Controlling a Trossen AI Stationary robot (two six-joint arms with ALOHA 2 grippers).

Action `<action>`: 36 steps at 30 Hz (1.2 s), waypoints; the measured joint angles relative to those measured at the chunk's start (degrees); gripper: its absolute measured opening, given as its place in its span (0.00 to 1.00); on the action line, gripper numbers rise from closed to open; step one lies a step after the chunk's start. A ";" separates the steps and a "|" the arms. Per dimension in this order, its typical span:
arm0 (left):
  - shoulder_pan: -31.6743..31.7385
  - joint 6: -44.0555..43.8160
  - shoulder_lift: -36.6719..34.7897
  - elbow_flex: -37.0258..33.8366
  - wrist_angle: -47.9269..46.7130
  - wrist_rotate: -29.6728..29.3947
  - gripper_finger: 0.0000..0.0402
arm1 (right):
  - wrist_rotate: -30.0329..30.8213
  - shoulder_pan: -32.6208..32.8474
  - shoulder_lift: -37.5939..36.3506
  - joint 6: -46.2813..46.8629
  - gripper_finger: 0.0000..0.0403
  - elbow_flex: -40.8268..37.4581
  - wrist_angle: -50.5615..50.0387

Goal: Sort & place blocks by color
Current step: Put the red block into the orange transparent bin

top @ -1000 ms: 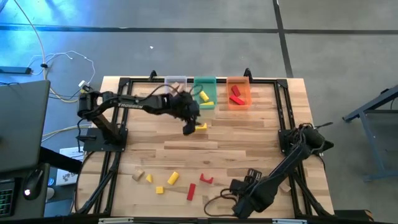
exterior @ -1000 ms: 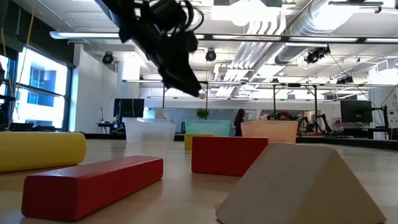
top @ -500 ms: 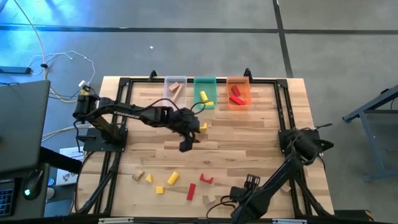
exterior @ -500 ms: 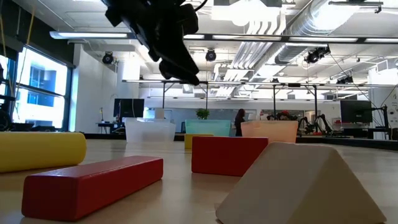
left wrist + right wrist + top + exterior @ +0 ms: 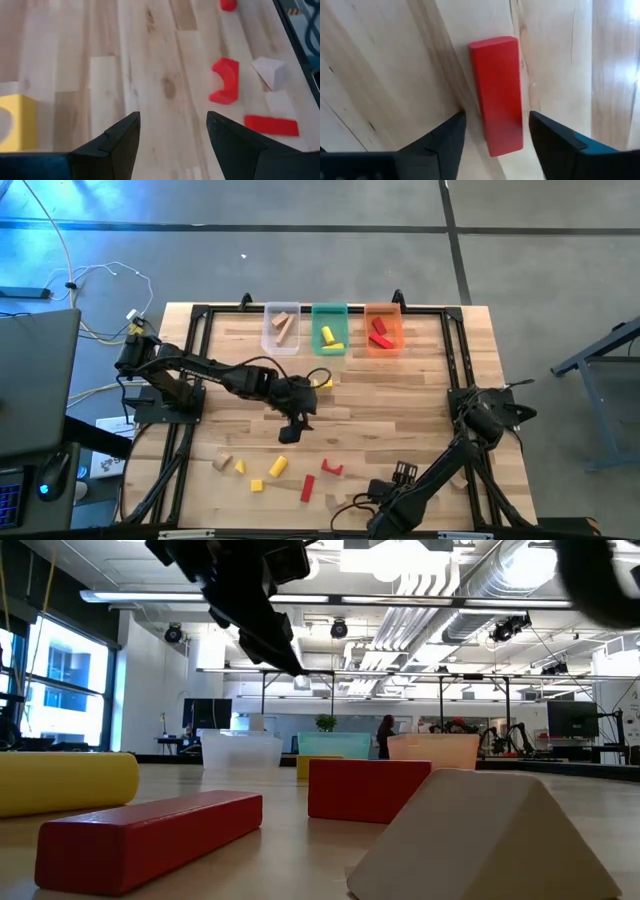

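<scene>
My left gripper [image 5: 294, 426] hangs open over bare wood at mid-table, seen from below in the low view [image 5: 255, 615]. Past its fingers lie a red arch [image 5: 226, 82], a tan wedge [image 5: 270, 70] and a red bar [image 5: 272, 125]. My right gripper [image 5: 374, 498] is open near the near edge. A red bar [image 5: 497, 95] lies flat on the table and shows between its fingers, untouched. One yellow block [image 5: 322, 382] lies alone near the bins. Several yellow, red and tan blocks [image 5: 279, 466] lie along the near edge.
Against the far edge stand a clear bin [image 5: 282, 327] with tan pieces, a green bin [image 5: 329, 330] with yellow pieces and an orange bin [image 5: 383, 330] with red pieces. Black frame rails [image 5: 452, 350] run along the table's sides. Bare wood lies between the bins and the near blocks.
My left gripper has moved from beside the lone yellow block near the bins toward the near edge, out over mid-table. The yellow block has stayed where it was. My right arm has shifted a little toward the near edge and the left.
</scene>
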 joint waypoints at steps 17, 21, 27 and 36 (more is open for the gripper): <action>-7.45 2.59 0.05 0.00 -6.65 -2.45 0.54 | 0.42 0.00 0.12 9.73 0.17 1.44 -1.59; -9.60 3.93 0.05 0.00 -6.47 -5.73 0.54 | 4.38 0.00 0.52 13.27 0.17 6.13 -6.82; -11.69 4.98 0.05 0.00 -2.73 -8.92 0.54 | 16.62 -0.41 0.27 14.21 0.17 13.29 -10.92; -13.29 4.54 0.07 0.00 5.01 -9.70 0.54 | 32.52 -4.35 0.23 5.28 0.17 21.46 -12.45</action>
